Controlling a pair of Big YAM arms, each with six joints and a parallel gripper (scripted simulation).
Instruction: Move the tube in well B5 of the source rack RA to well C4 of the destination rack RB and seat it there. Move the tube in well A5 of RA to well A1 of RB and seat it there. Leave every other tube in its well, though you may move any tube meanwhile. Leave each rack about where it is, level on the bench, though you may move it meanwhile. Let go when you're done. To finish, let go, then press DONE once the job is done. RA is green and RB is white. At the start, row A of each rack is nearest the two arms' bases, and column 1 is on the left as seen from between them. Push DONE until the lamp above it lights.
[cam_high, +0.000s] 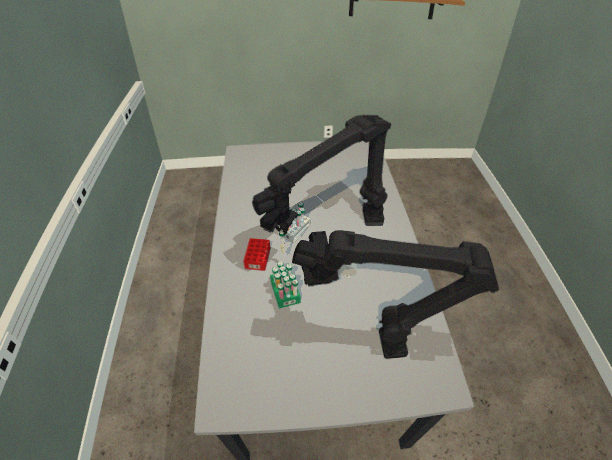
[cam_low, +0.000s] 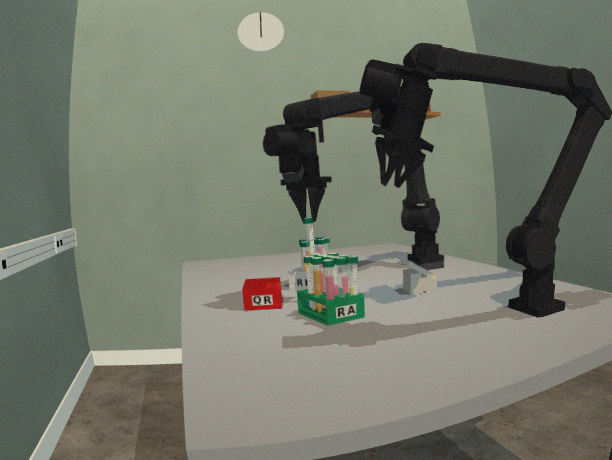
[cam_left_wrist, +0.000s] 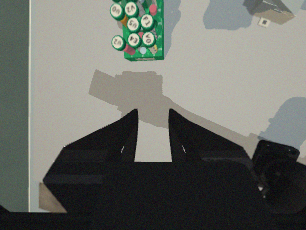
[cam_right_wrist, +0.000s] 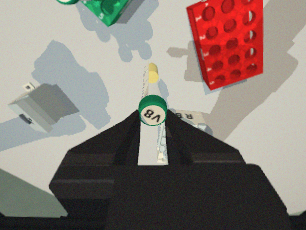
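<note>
The right tool (cam_high: 281, 227) (cam_low: 308, 220) (cam_right_wrist: 152, 115) is closed on the green cap of a tube (cam_high: 282, 245) (cam_low: 309, 231) (cam_right_wrist: 153, 111), marked V8, which hangs above the worktop (cam_high: 325, 390) (cam_low: 300, 400) (cam_left_wrist: 65, 75) (cam_right_wrist: 30, 30) just beside the white rack (cam_high: 299, 231) (cam_low: 301, 281) (cam_right_wrist: 190, 118); it is probably one of the two to be moved, though its source well cannot be told. To do this carry well, keep the tube high enough to clear the caps already standing there, centre it over its well, bring it upright, then lower it straight and release only once it seats; a slant could catch the rim or nudge a neighbour. The left tool (cam_low: 392, 185) (cam_left_wrist: 153, 114) waits partly open with nothing between its fingers, and is best kept out of the way. There are three racks: the white one, the green one (cam_high: 297, 301) (cam_low: 320, 315) (cam_left_wrist: 161, 30) (cam_right_wrist: 111, 15) and the red one (cam_high: 247, 265) (cam_low: 262, 287) (cam_right_wrist: 206, 72), whose wells show no tubes. One tube is in the grip; roughly eleven caps show over the green rack, and at least three tubes stand at the white one, overlap hiding an exact count. One pale grey box (cam_low: 419, 283) (cam_left_wrist: 270, 11) (cam_right_wrist: 45, 107), presumably the DONE station, sits well apart.
</note>
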